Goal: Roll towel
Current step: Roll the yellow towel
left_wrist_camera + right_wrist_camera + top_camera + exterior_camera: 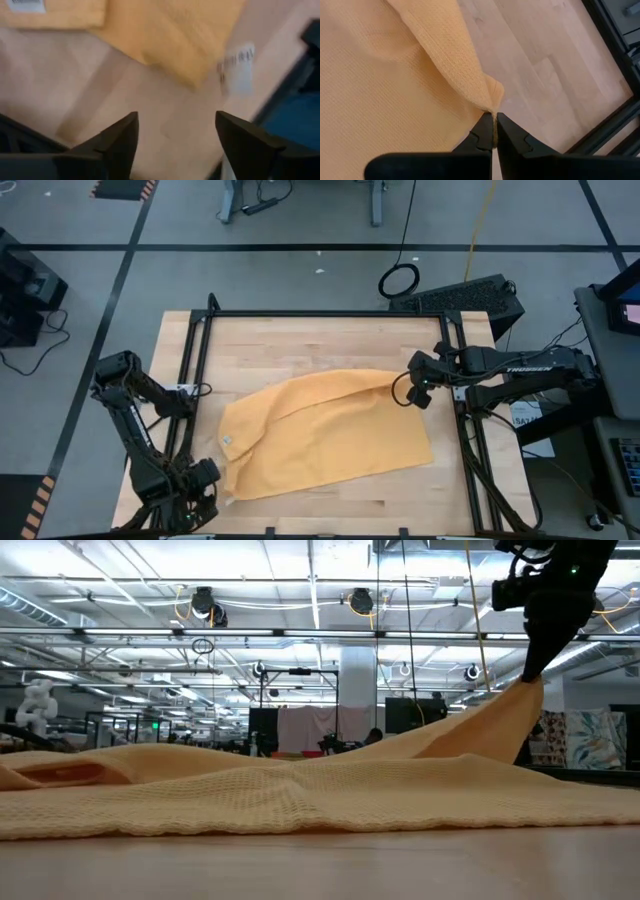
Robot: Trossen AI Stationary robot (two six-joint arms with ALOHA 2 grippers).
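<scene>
Fingers of the right gripper (494, 131) are pressed together on a corner of the towel (395, 85), pinching a small peak of cloth; the right wrist view and the low view show this contact plainly. From the high view, the right gripper (418, 387) sits at centre right of the frame, over the towel's upper right corner, with the towel (330, 435) lying across the middle of the wooden surface (300, 340), its left end folded over itself and carrying a small white label (228, 441). Seen in the low view, that corner is lifted clear of the surface: the towel (300, 790) rises in a slope toward the upper right of the frame, where the right gripper (532, 672) holds it, while the rest lies flat. Fingers of the left gripper (175, 142) are spread wide with only bare surface (75, 90) between them, and the towel (170, 35) lies in the upper part of that frame. The high view places the left gripper (193, 498) at lower left, just beside the towel's lower left corner; whether it touches cannot be told.
</scene>
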